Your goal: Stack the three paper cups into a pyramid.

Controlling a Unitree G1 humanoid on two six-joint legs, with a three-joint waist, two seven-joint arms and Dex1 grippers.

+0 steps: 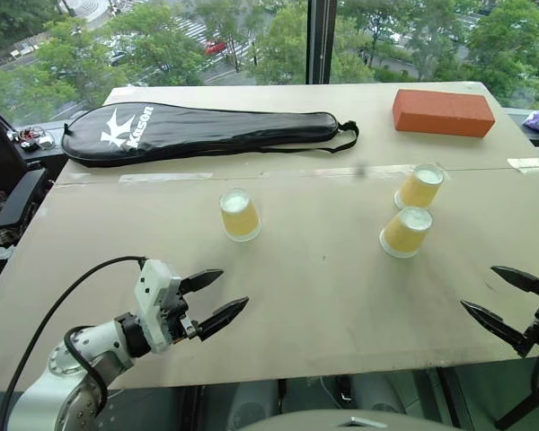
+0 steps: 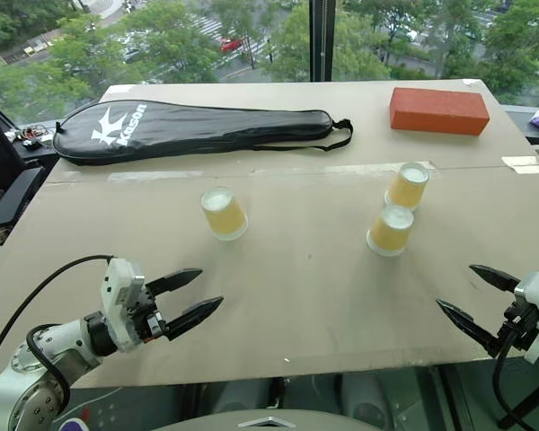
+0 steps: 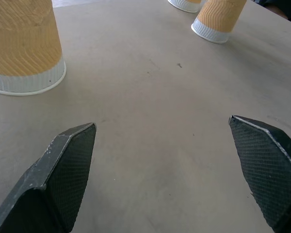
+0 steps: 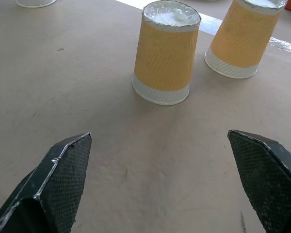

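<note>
Three cups upside down on desk (image 1: 323, 296): one (image 1: 240, 215) left of centre, two (image 1: 420, 187) (image 1: 406, 232) close together right. Left claw (image 1: 214, 297) and right claw (image 1: 496, 296) both spread apart, empty, near desk's front edge.

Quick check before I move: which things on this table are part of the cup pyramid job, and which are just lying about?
For the job:
- left cup
- near right cup
- far right cup

Lying about:
- black racket case
- orange brick
</note>
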